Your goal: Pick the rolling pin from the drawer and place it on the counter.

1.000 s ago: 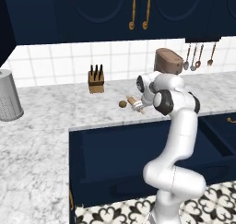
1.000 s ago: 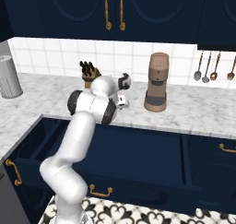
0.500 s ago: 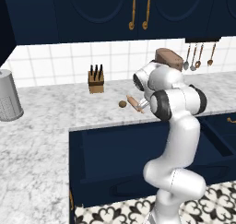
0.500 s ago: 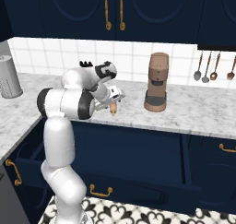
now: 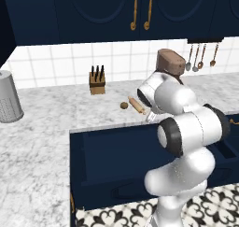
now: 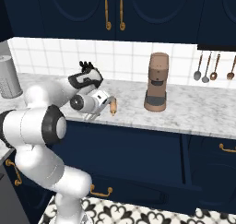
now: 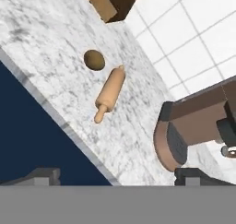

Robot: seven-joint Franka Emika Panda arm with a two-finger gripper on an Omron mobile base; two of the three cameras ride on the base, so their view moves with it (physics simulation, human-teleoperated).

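Observation:
The rolling pin (image 5: 137, 104) (image 6: 112, 106) (image 7: 110, 93) lies flat on the marbled counter (image 5: 56, 114) (image 7: 55, 34) close to its front edge, beside a small brown ball (image 7: 94, 60). My gripper (image 7: 119, 177) (image 6: 102, 101) hovers a short way back from the pin, over the counter's edge. It is open, the fingertips stand wide apart and nothing is between them. Below the edge, the wide navy drawer (image 5: 112, 160) (image 7: 27, 126) stands pulled out.
A knife block (image 5: 97, 80) stands at the back wall. A brown coffee machine (image 5: 170, 62) (image 6: 156, 82) is to the right of the pin. A grey canister (image 5: 8, 97) sits at the far left, and utensils (image 5: 200, 58) hang at the right.
The gripper has opened wider and drawn back from the rolling pin toward the counter's front edge. The pin stays lying on the counter beside the ball.

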